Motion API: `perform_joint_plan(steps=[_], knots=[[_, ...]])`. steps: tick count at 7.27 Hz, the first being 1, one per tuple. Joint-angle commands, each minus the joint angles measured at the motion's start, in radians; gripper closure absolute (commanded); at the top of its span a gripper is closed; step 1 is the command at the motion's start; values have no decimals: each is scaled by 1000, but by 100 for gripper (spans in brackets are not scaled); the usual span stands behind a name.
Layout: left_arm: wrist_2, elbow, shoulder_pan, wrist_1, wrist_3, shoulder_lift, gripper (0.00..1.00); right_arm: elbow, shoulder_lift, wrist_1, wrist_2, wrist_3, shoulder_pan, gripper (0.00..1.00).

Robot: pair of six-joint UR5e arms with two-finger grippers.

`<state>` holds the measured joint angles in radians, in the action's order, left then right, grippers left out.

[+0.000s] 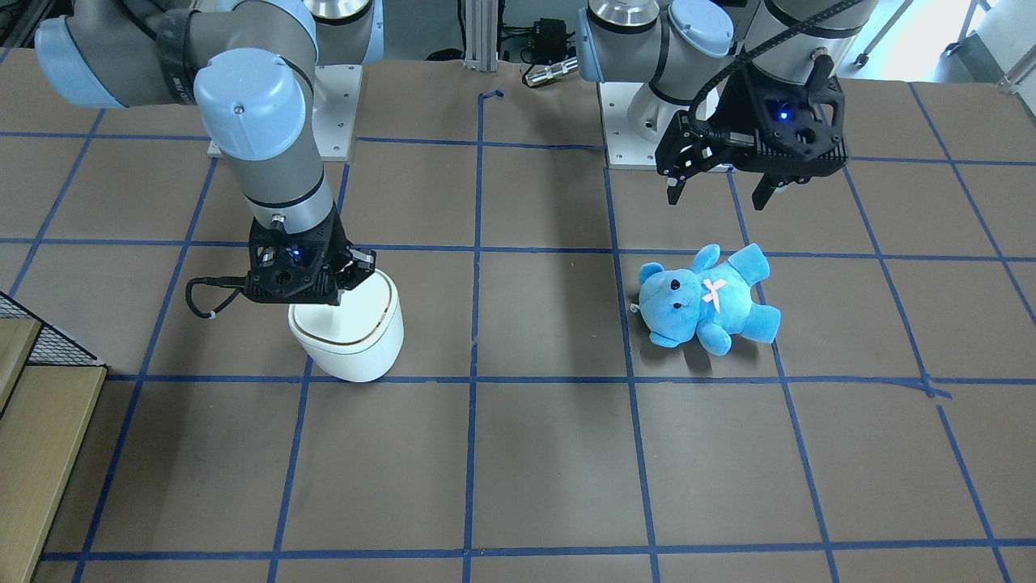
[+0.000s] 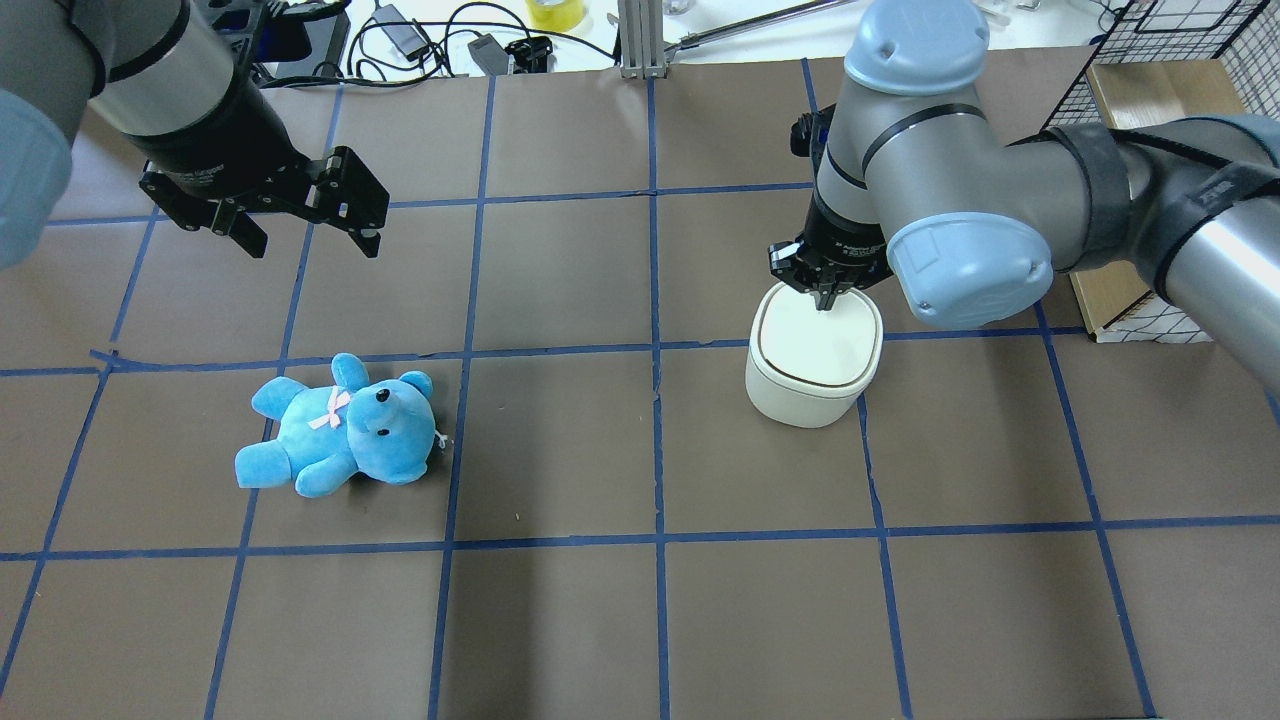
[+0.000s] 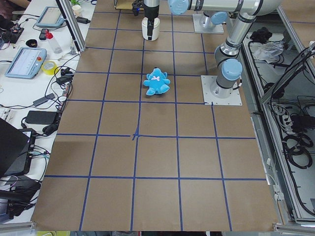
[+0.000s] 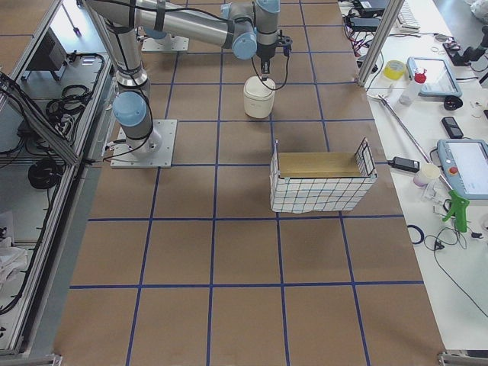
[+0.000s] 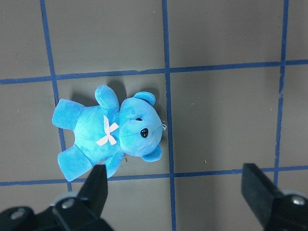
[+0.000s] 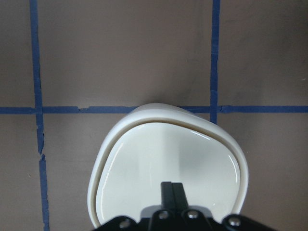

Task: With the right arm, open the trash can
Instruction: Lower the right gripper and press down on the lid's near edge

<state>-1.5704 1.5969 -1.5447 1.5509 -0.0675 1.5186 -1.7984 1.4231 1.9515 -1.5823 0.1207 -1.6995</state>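
Note:
The white trash can stands on the table's right half, its flat lid seated inside the tan rim line. It also shows in the front view and the right wrist view. My right gripper points straight down with its fingers together. Its tips are at the lid's surface near the middle and hold nothing. My left gripper is open and empty, hovering high above the table behind the blue teddy bear.
The teddy bear lies on its back on the left half, far from the can. A wire basket lined with cardboard stands at the table's right end, beside my right arm's elbow.

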Motion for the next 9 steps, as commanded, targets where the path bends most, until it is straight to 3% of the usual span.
perform_joint_plan(steps=[1, 9], knots=[[0, 0, 0, 0, 0, 0, 0, -12, -1, -63, 1, -4, 0, 100], [0, 0, 0, 0, 0, 0, 0, -18, -24, -51, -8, 11, 8, 100]])
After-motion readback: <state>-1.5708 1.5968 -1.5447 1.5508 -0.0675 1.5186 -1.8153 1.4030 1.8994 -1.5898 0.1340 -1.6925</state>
